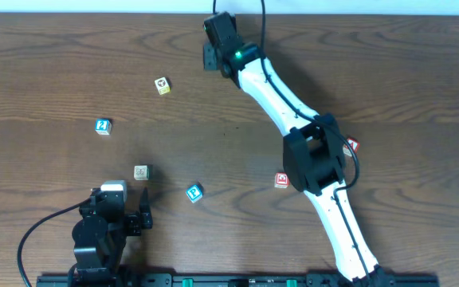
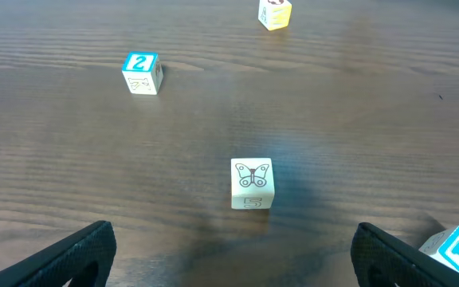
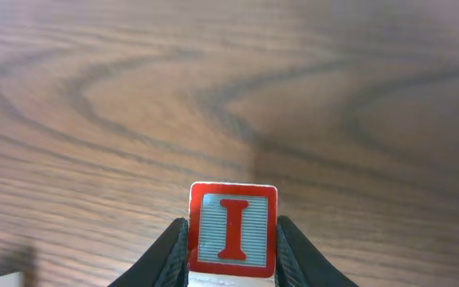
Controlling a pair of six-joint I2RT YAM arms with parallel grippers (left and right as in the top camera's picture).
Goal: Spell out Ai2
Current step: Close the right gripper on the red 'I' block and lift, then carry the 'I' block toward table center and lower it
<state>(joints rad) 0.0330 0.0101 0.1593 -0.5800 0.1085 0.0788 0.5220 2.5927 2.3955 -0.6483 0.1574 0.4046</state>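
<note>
My right gripper (image 3: 232,263) is shut on a red block with the letter I (image 3: 232,229) and holds it above bare wood. In the overhead view this gripper (image 1: 210,54) is at the far middle of the table and hides the block. My left gripper (image 2: 233,267) is open and empty at the near left (image 1: 123,207). A blue block with a 2 (image 1: 103,126) lies to the left and also shows in the left wrist view (image 2: 141,73). A red block (image 1: 281,181) lies beside the right arm. Another red block (image 1: 352,145) is partly hidden behind that arm.
A pale block with a butterfly and a 5 (image 2: 252,183) lies just ahead of my left gripper (image 1: 141,172). A blue P block (image 1: 194,192) lies right of it (image 2: 457,251). A yellow block (image 1: 162,85) lies farther back (image 2: 275,13). The right arm crosses the table's right half.
</note>
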